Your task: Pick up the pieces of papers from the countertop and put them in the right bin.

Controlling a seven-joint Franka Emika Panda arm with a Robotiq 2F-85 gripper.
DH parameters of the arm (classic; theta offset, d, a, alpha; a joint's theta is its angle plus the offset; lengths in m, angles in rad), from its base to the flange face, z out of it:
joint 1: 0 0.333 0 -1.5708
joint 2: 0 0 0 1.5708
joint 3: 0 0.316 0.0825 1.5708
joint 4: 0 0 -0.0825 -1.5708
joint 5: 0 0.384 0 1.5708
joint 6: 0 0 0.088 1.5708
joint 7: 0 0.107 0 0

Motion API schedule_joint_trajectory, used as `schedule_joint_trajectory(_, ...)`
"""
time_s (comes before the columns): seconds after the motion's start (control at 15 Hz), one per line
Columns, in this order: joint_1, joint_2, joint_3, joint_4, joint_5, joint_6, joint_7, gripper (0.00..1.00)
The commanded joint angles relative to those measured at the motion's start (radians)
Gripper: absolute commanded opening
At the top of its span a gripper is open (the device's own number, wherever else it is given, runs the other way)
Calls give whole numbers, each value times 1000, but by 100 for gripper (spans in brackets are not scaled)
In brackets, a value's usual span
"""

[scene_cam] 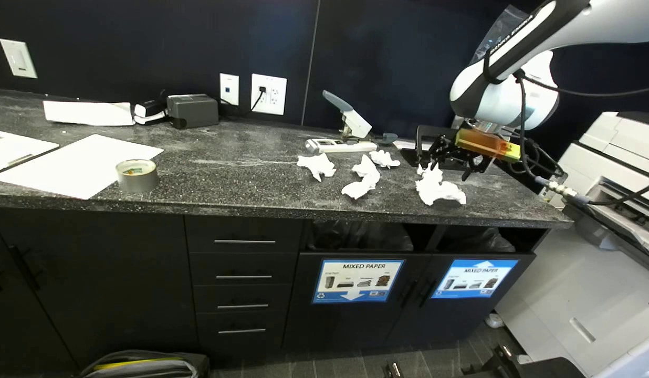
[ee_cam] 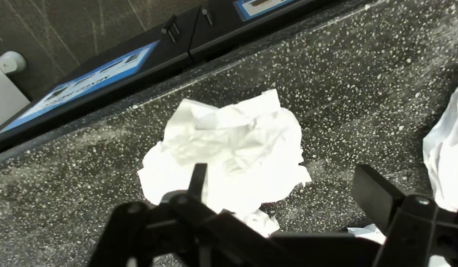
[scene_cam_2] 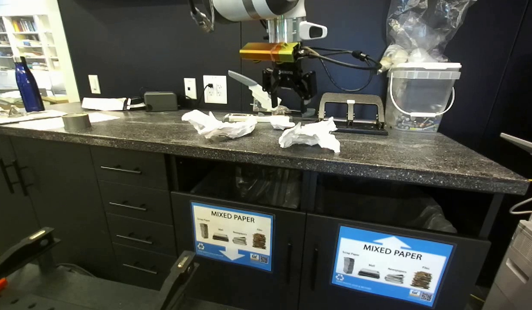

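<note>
Several white crumpled pieces of papers lie on the dark speckled countertop (scene_cam: 240,184). The rightmost piece (scene_cam: 439,188) is near the front edge; that paper (ee_cam: 229,148) fills the middle of the wrist view. To its left are a long twisted piece (scene_cam: 364,177), a smaller one (scene_cam: 383,159) and another (scene_cam: 317,165). My gripper (scene_cam_2: 289,106) is open, pointing down, above and apart from the papers. In the wrist view, the gripper's (ee_cam: 282,168) left finger overlaps the nearest paper, and its right finger is over bare stone. The right bin (scene_cam_2: 429,211) shows only its bag inside the right cabinet opening.
A stapler (scene_cam: 351,131) and a hole punch (scene_cam_2: 351,112) are behind the papers. A clear bucket (scene_cam_2: 421,94) stands at the right rear. Left are a tape roll (scene_cam: 137,176) and flat sheets (scene_cam: 83,163). A left bin (scene_cam: 361,236) adjoins the right one; a printer (scene_cam: 618,168) stands beyond.
</note>
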Motion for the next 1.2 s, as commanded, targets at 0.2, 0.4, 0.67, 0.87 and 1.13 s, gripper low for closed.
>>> schedule_joint_trajectory(0.2,-17,129,-3,179,-89,-138,81,100)
schedule_joint_trajectory(0.4,-33,164,7,218,-86,-158,64,100)
schedule_joint_trajectory(0.67,-46,206,13,256,-81,-162,54,100)
schedule_joint_trajectory(0.87,-58,242,21,281,-73,-176,42,100)
schedule_joint_trajectory(1.13,-66,278,27,299,-73,-187,37,100)
